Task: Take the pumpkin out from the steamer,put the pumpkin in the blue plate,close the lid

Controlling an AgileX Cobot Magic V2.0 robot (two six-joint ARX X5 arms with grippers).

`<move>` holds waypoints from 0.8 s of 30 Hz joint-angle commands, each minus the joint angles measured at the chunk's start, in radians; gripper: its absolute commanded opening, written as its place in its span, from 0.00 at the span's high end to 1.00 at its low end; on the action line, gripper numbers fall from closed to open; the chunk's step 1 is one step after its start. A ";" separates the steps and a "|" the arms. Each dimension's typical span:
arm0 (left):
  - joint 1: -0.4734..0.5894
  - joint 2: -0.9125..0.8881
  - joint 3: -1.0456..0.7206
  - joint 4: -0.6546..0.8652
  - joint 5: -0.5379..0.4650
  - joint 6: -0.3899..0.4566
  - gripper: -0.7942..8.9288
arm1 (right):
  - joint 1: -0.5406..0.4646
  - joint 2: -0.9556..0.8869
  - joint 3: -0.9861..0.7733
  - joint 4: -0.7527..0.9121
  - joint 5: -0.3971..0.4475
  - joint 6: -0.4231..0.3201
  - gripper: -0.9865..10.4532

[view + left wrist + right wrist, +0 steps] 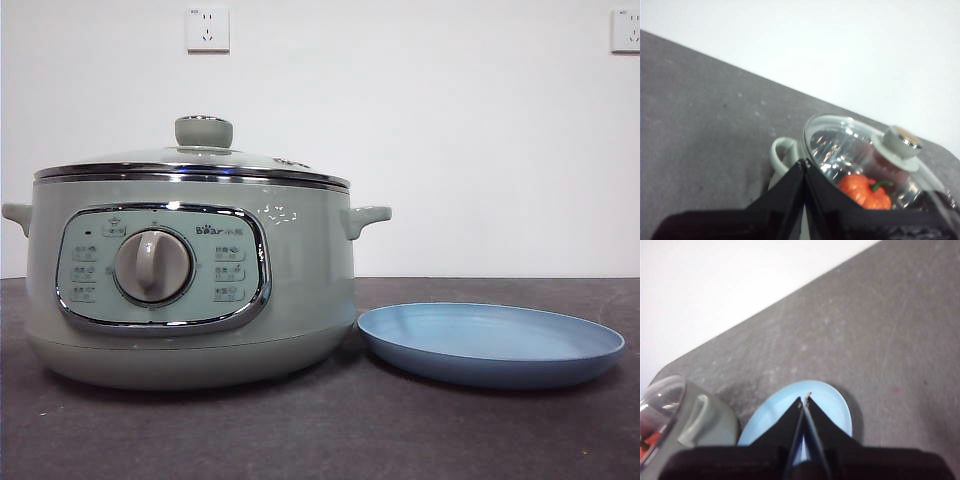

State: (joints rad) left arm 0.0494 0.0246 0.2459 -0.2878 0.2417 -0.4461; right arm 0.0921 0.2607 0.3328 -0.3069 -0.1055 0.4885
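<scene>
The steamer (190, 285) sits on the dark grey table (330, 430) with its control panel and round dial (152, 266) facing me. The lid (195, 160) is on, seated level on the chrome rim, its squat green knob (204, 131) at twelve o'clock above the pot. At about four o'clock from the steamer, just beside its base, lies the blue plate (492, 345), bare; whether it touches the base I cannot tell.

Neither arm shows in the front view. From the left wrist camera I see the left gripper (804, 165) held above the table near the pot's side handle (781, 152), its two black jaws pressed together with nothing between them. Through the glass of the lid, the pumpkin (862, 190) rests inside the steamer, orange with its green stem showing.

The right gripper (804, 401) is held short of the blue plate, pointing toward it, jaws likewise clenched tip to tip on nothing, the pot's other handle (700, 415) off to its side.

Two wall sockets (207, 28) sit high on the white wall behind.
</scene>
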 commanded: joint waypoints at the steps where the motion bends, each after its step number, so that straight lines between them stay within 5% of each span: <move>1: 0.002 0.040 0.034 0.002 -0.003 0.027 0.93 | 0.001 0.049 0.064 0.006 -0.002 -0.048 0.93; 14: 0.002 0.380 0.323 -0.014 0.059 0.240 0.93 | 0.001 0.263 0.359 -0.070 -0.016 -0.285 0.93; 19: 0.001 0.528 0.429 -0.050 0.174 0.295 0.93 | 0.001 0.356 0.459 -0.135 -0.122 -0.369 0.92; 24: -0.013 0.650 0.512 -0.106 0.288 0.322 0.93 | 0.001 0.441 0.534 -0.182 -0.259 -0.419 0.78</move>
State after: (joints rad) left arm 0.0422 0.6701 0.7547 -0.3916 0.5121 -0.1547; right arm 0.0921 0.6964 0.8581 -0.4896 -0.3481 0.1009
